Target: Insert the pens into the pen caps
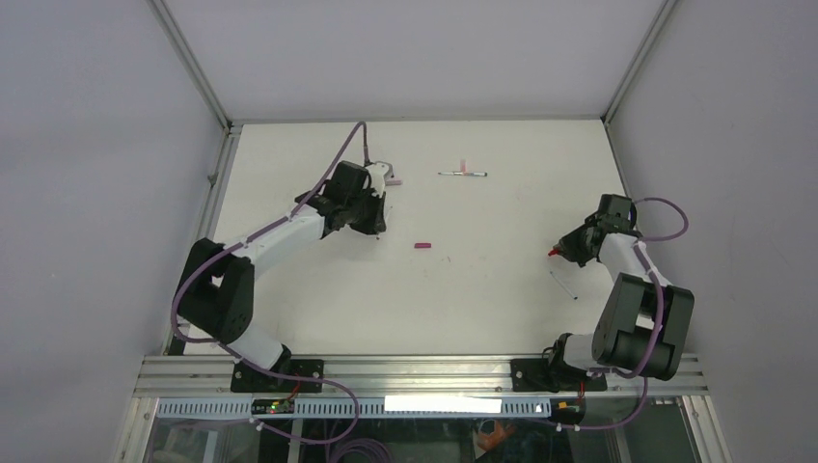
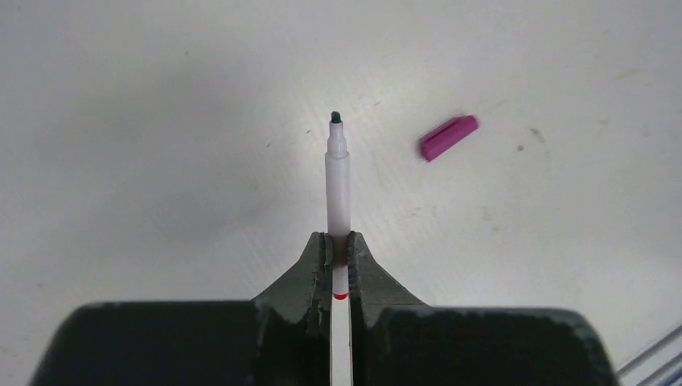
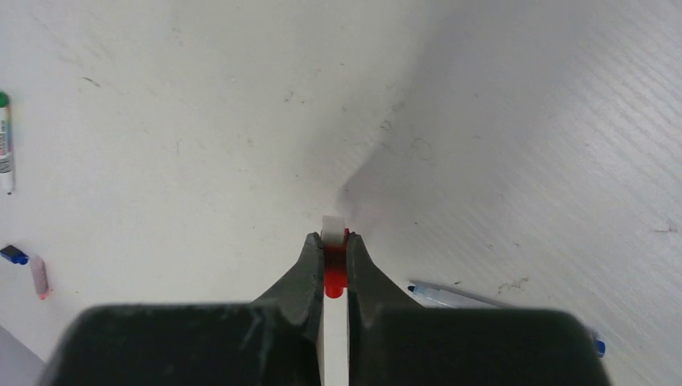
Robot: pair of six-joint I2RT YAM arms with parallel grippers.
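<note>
The left gripper [image 2: 339, 241] is clamped narrow on a white pen [image 2: 338, 185], whose dark green tip points away over the table [image 2: 161, 121] (a red band shows between the fingers). A magenta cap [image 2: 448, 137] lies apart from the tip, off to its right. The right gripper [image 3: 330, 241] pinches a red cap [image 3: 334, 277] with a whitish stub ahead of it, possibly a pen end. A blue-tipped pen [image 3: 450, 297] lies near it. At that view's left edge lie a green-ended pen [image 3: 5, 145], a blue cap [image 3: 14, 255] and a pink cap [image 3: 39, 277].
</note>
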